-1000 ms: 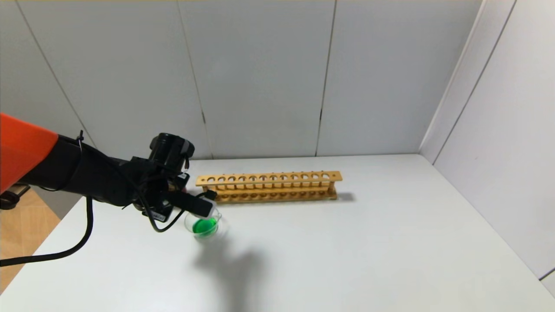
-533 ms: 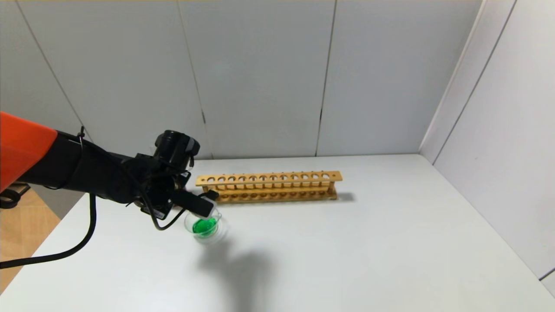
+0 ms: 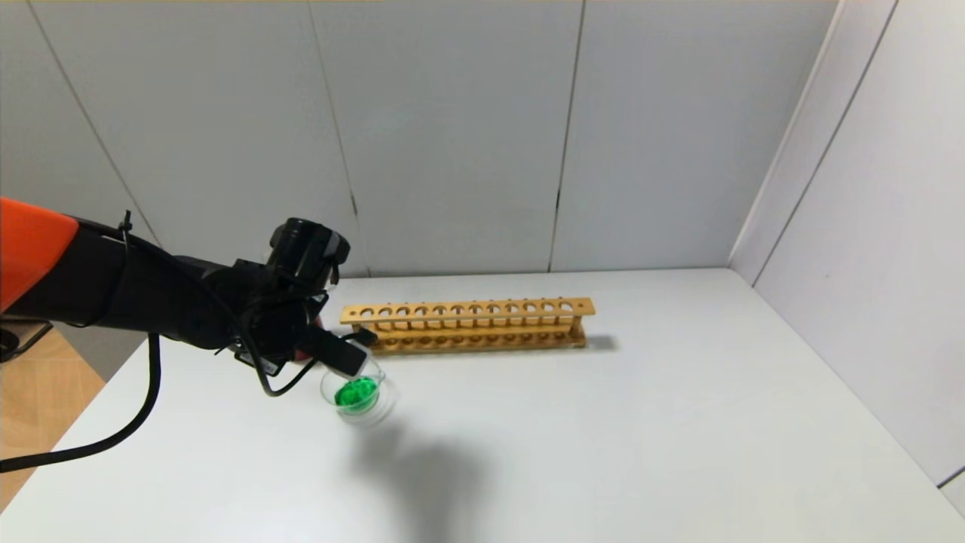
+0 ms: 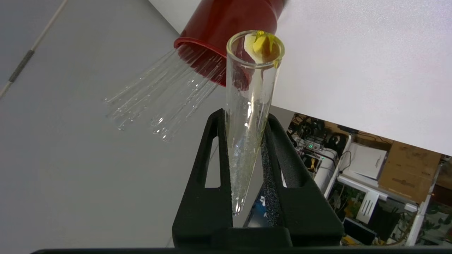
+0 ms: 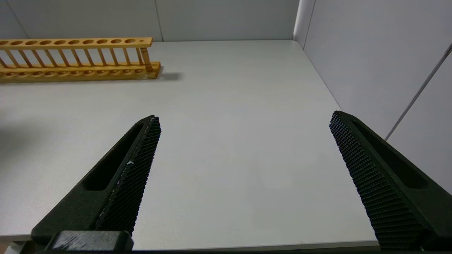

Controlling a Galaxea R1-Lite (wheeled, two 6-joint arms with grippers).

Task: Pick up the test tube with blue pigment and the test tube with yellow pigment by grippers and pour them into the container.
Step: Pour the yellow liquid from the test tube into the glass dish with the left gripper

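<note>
No writing or label could be read on anything in view.

Nearest, the right gripper (image 5: pixel 243 155) was held well above the near right part of the table (image 3: pixel 603 437), its black ribbed fingers (image 5: pixel 130 176) spread wide with nothing between them.

Farther in, on the left, the left gripper (image 3: pixel 343 356) reached out from the orange-and-black arm, just above the container (image 3: pixel 356 394). Its fingers (image 4: pixel 282 155) were pinched narrow on the yellow tube (image 4: pixel 250 106), a slim clear glass tube gripped near its rounded end. The tube was almost empty: only a smear of yellow clung inside the lip of its open mouth. In the head view the tube itself could hardly be made out against the gripper, but the gripper pointed down and toward the right, at the container's rim, and the tube's long axis ran along the fingers, mouth outward.

The container, a low clear glass dish, stood on the table near its left side and held bright green liquid.

A red cup (image 4: pixel 229 31) with several empty glass tubes (image 4: pixel 159 98) in it showed just beyond the tube's mouth in the left wrist view.

Behind the container lay the long wooden rack (image 3: pixel 467 326), parallel to the back wall, its holes empty.
</note>
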